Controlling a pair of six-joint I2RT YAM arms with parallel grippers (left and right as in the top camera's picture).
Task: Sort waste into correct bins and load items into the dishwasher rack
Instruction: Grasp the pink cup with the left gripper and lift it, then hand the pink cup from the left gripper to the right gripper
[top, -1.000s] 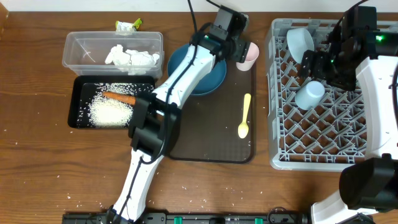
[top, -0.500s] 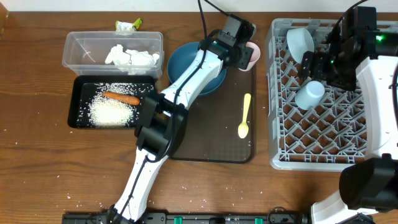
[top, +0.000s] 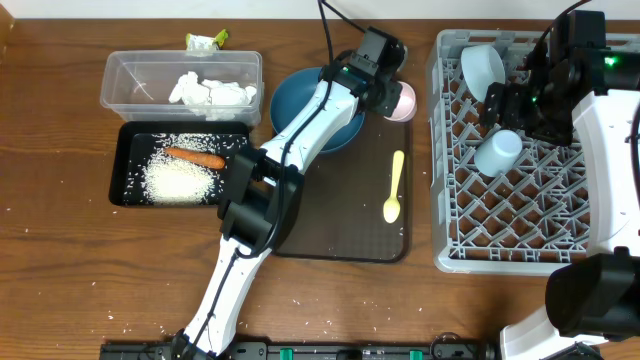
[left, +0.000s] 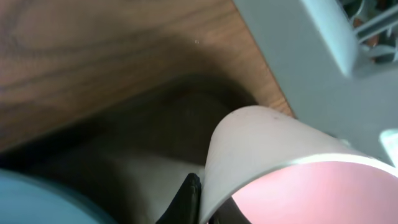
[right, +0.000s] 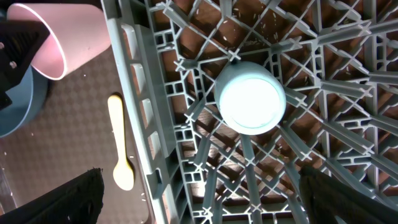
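Observation:
My left gripper is shut on the rim of the pink cup at the far end of the brown tray. In the left wrist view the cup's wall is pinched between black fingers. The dark blue plate lies just left of the cup. A pale yellow spoon rests on the tray. My right gripper stands open above the grey rack, over the upturned light blue cup. A pale bowl leans in the rack's far corner.
The clear tub holds white tissues. In front of it the black tray holds rice and a carrot. A green wrapper lies behind the tub. The brown serving tray lies mid-table.
My left gripper has moved onto the pink cup and shut on its rim. The right arm has not moved.

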